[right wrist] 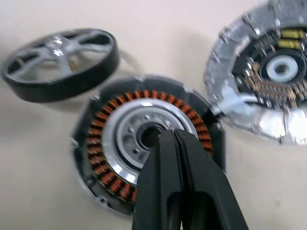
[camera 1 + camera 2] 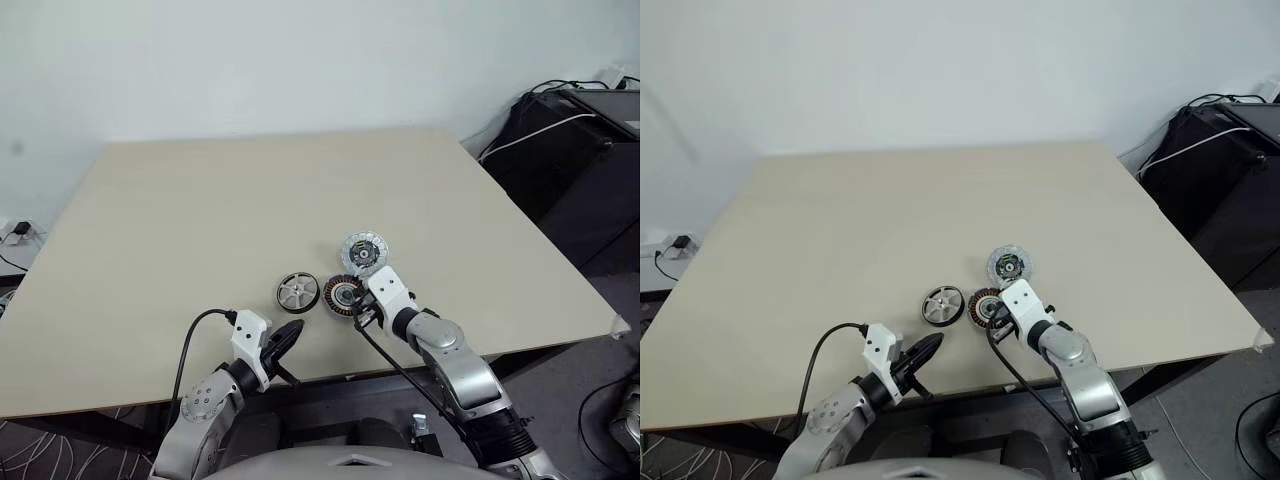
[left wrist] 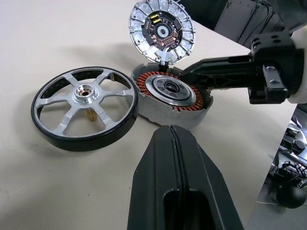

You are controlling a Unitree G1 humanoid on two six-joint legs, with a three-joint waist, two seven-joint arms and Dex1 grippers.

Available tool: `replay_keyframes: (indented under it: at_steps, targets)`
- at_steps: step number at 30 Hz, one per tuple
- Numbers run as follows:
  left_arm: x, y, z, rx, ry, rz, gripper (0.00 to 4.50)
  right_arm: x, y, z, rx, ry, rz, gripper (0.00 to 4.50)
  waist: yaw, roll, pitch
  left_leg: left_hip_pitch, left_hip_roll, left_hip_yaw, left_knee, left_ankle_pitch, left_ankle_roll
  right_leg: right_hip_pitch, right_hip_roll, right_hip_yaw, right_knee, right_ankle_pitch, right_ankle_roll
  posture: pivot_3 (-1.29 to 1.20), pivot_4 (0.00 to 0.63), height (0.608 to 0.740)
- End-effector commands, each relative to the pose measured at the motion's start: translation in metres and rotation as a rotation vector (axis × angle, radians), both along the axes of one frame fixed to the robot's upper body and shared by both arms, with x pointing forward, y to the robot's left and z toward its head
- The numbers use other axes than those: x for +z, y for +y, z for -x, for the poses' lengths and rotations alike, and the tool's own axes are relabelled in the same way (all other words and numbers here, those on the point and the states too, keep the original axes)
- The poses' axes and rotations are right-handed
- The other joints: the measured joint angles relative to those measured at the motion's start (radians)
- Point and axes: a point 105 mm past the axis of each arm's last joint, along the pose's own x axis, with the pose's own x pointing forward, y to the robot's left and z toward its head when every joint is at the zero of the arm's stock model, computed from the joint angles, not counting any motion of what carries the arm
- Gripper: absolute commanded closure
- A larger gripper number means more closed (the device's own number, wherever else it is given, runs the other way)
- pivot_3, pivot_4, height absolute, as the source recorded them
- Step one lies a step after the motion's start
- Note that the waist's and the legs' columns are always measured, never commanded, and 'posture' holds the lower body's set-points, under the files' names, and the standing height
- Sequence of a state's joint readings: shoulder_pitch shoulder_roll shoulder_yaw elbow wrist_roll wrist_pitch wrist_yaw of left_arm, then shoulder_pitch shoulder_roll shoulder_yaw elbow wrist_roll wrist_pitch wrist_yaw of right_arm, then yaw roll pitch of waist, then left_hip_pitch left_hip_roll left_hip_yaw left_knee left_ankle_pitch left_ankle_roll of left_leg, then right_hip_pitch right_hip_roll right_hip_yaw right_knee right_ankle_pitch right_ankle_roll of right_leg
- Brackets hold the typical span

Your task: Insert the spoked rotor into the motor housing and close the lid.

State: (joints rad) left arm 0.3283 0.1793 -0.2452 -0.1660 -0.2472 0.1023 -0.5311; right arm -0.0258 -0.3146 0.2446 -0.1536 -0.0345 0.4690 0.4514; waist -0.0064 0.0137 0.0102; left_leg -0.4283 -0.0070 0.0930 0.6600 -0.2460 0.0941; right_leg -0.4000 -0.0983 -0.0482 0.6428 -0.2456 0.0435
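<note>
The spoked rotor [image 2: 298, 292] lies flat on the beige table [image 2: 250, 200], a dark rim around silvery spokes [image 3: 84, 108]. Just right of it sits the motor housing [image 2: 343, 294], its copper windings showing around a silvery centre [image 1: 144, 139]. The lid [image 2: 362, 253] lies behind the housing against its far edge, pale scalloped rim and inner parts facing up [image 3: 162, 29]. My right gripper [image 2: 356, 303] is shut, its tip over the housing [image 1: 172, 134]; I cannot tell whether it touches. My left gripper [image 2: 292, 335] is shut and holds nothing, near the table's front edge, short of the rotor [image 3: 175, 132].
The table's front edge [image 2: 330, 378] runs just under both arms. Black equipment with cables [image 2: 580, 130] stands off the table at the right. A black cable [image 2: 190, 340] loops from my left wrist. Wide bare tabletop stretches behind and to the left of the parts.
</note>
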Motion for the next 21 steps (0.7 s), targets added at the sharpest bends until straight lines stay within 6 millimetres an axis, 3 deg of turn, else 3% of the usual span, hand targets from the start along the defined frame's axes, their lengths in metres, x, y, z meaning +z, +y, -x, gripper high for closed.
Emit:
replay_keyframes:
  at_steps: [1, 4, 9, 21]
  targets:
    - [0.009, -0.002, -0.003, -0.005, -0.039, 0.022, 4.50, 0.035, 0.014, -0.006, 0.094, -0.110, 0.001, 4.47, 0.000, 0.000, 0.000, 0.000, 0.000, 0.000, 0.000, 0.000, 0.000, 0.000, 0.000, 0.000, 0.000, 0.000, 0.000, 0.00, 0.000, 0.740]
    - [0.008, -0.002, -0.003, -0.008, -0.039, 0.022, 4.50, 0.042, 0.019, -0.007, 0.158, -0.133, 0.060, 3.90, -0.001, -0.001, 0.001, 0.000, 0.000, 0.000, 0.000, 0.000, 0.000, 0.000, 0.000, 0.000, 0.000, 0.000, 0.000, 0.00, 0.000, 0.740]
    - [0.007, -0.003, -0.003, -0.011, -0.038, 0.023, 4.50, 0.043, 0.022, -0.010, 0.215, -0.131, 0.198, 2.29, 0.000, -0.002, 0.002, 0.000, 0.000, 0.000, 0.000, 0.000, 0.000, -0.001, 0.000, 0.000, 0.000, 0.000, 0.000, 0.00, 0.000, 0.740]
    - [0.008, -0.004, -0.004, -0.004, -0.040, 0.031, 4.50, 0.036, 0.004, -0.034, 0.264, 0.010, 0.376, 2.29, 0.002, -0.003, 0.002, -0.002, 0.000, 0.000, 0.001, 0.000, 0.000, -0.002, -0.001, -0.001, 0.000, 0.000, 0.000, 0.00, 0.000, 0.740]
